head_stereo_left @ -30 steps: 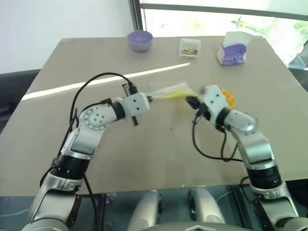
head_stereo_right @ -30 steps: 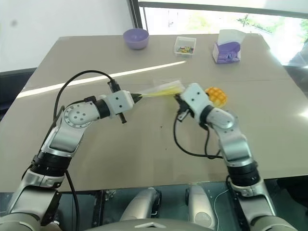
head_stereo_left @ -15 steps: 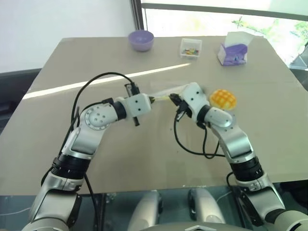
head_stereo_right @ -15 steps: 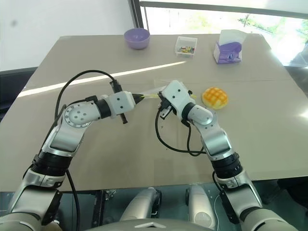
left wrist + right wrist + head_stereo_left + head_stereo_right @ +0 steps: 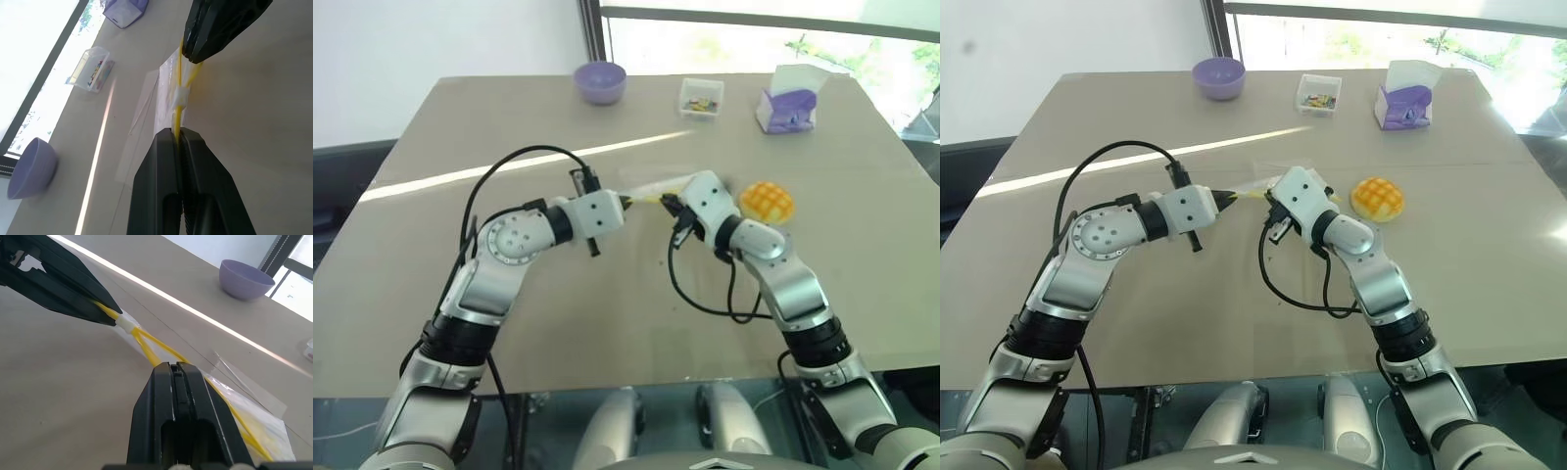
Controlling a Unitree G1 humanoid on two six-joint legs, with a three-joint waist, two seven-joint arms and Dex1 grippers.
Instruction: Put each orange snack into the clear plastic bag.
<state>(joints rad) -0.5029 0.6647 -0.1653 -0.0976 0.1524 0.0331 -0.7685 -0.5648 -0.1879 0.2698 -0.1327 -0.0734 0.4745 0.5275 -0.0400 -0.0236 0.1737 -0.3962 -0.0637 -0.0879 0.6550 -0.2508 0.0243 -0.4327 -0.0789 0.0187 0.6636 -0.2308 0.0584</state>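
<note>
Between the two claws the clear plastic bag [image 5: 651, 188] is stretched, blocking a straight pass across the middle of the counter [image 5: 509, 313]. The orange snack [image 5: 767, 201] sits just beside the right arm. The purple bowl [image 5: 599, 81], small clear box [image 5: 700, 97] and tissue box [image 5: 785, 106] line the far edge; near counter lies bare.

On my screens: round domed golden-orange bun [image 5: 768, 201], criss-cross grid pattern on top. Flat transparent crinkly plastic zip bag [image 5: 244, 406], yellow seal strip, small white slider. Black-fingered left gripper [image 5: 179, 139] and right gripper [image 5: 175, 372], white housings. Lavender round bowl [image 5: 600, 81]. Purple tissue box [image 5: 785, 110], white tissue. Small clear box [image 5: 700, 97], multicoloured contents. Beige table [image 5: 558, 313].
</note>
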